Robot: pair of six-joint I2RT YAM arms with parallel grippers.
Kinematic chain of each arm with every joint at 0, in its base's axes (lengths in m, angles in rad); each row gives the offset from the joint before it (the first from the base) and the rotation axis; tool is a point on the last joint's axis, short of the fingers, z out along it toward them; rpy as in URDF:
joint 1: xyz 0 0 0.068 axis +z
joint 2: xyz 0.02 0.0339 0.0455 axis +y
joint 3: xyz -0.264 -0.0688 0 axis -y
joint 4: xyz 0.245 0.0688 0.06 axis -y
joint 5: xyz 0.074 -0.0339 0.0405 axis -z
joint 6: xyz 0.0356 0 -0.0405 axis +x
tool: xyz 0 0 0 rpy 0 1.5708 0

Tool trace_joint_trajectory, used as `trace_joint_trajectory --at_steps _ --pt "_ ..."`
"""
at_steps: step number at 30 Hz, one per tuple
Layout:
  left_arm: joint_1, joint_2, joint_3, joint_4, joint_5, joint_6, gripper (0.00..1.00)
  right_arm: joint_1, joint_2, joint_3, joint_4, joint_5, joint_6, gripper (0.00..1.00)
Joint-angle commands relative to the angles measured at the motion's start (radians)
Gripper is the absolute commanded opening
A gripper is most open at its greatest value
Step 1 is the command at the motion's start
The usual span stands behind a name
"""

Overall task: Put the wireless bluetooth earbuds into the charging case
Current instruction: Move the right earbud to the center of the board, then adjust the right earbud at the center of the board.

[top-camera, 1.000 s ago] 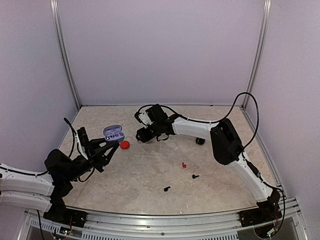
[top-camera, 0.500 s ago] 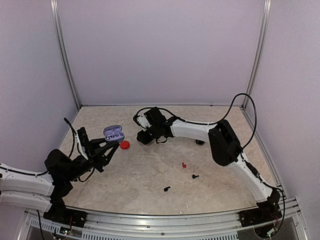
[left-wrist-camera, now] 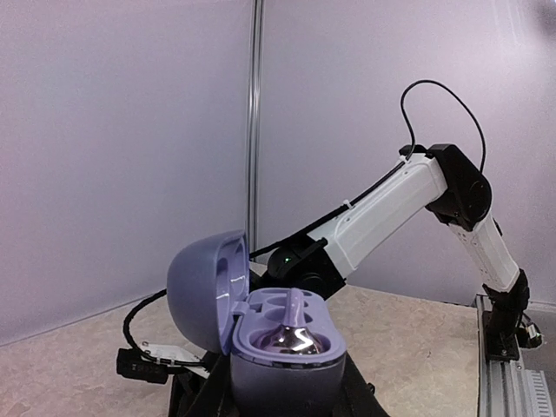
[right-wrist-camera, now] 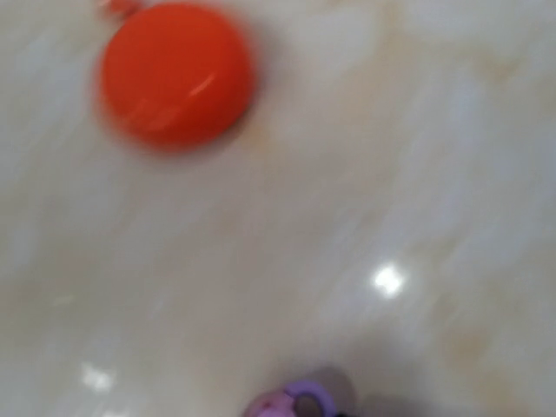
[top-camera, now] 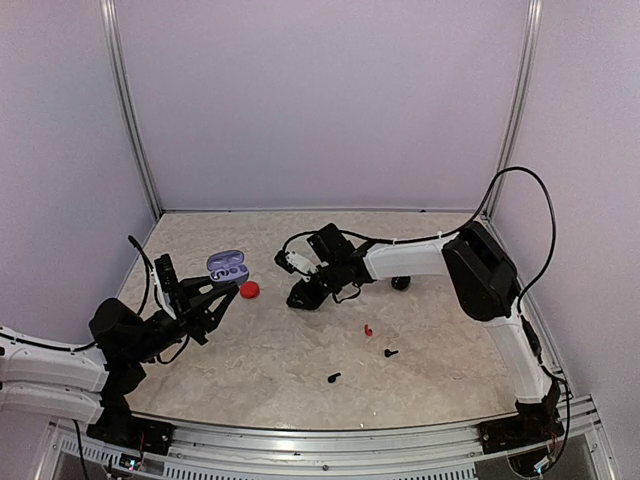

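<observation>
We take the marbled table point(top-camera: 300, 340) first. The right arm point(top-camera: 480, 270) stretches from the near right corner to the middle of the table. The right gripper point(top-camera: 300, 298) hangs low over the surface, just right of the red case point(top-camera: 250, 290). Its jaws are partly closed, though its own camera is blurred and shows no fingers. The left arm point(top-camera: 60, 365) lies across the near left corner. The left gripper point(top-camera: 218, 288) is clenched on the purple case point(top-camera: 228, 266), holding it up above the left side of the table, near the left edge. In the left wrist view we see that case open, lid tipped back to the left, with dark fingers point(left-wrist-camera: 204, 395) at either side of its base. The red case lies on the surface beside the purple one, apart from it. A dark rounded thing point(top-camera: 401, 283) shows half hidden behind the right arm, toward the far edge. One silvery earbud point(left-wrist-camera: 293, 337) sits in the purple case. Three more lie loose right of the middle: a red earbud point(top-camera: 368, 329), a black earbud point(top-camera: 390, 352) nearer the near edge, and a second black earbud point(top-camera: 333, 378) nearest that edge. At the bottom of the right wrist view we make out a small purplish thing point(right-wrist-camera: 295, 402), too blurred to name
</observation>
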Motion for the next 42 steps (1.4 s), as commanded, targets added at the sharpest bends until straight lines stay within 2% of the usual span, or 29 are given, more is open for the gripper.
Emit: trace_joint_trajectory --at_steps 1,7,12,16,23,31,42 --pt "0.004 -0.008 0.002 0.008 0.008 -0.001 0.0 0.027 -0.143 -0.158 0.029 -0.127 -0.09 0.27" --pt "0.004 0.001 0.002 0.019 0.013 0.001 0.0 0.066 -0.235 -0.329 0.034 -0.097 -0.154 0.29" --pt "0.004 0.012 0.009 0.02 0.022 0.004 0.0 0.085 -0.267 -0.398 0.046 -0.041 -0.17 0.37" --pt "0.004 0.004 0.008 0.012 0.021 0.007 0.0 0.086 -0.275 -0.422 0.036 0.023 -0.168 0.47" --pt "0.004 -0.014 0.004 -0.001 0.013 0.011 0.0 0.084 -0.321 -0.47 0.052 0.152 -0.132 0.54" --pt "0.004 -0.01 0.004 0.0 0.014 0.016 0.0 0.047 -0.313 -0.468 0.087 0.171 -0.078 0.49" --pt "0.004 -0.024 -0.008 -0.007 0.011 0.02 0.0 0.054 -0.226 -0.351 0.051 -0.034 -0.111 0.43"
